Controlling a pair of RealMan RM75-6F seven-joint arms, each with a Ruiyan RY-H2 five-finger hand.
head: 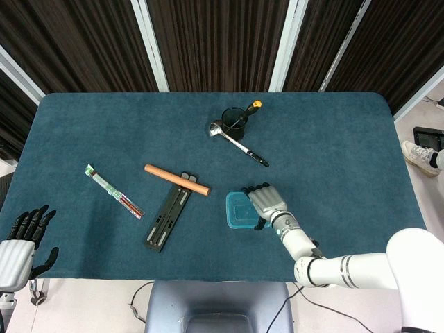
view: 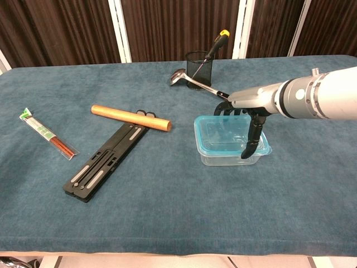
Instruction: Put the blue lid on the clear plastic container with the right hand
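Right robot hand [view: 245, 125] rests on blue lid [view: 223, 134] atop clear plastic container [view: 226, 156].

Looks like a lab test bench from my seat.
I see a teal-clothed table [head: 347, 139] against dark slatted wall panels [head: 215, 41].

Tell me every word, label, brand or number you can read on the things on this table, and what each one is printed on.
None can be read.
Chopstick packet: a green end that may carry print, too small and blurred to read.
Black folding stand: pale strips, no legible marks.
Blue lid, clear plastic container, wooden rolling pin, ladle and mesh pen cup: no visible text.
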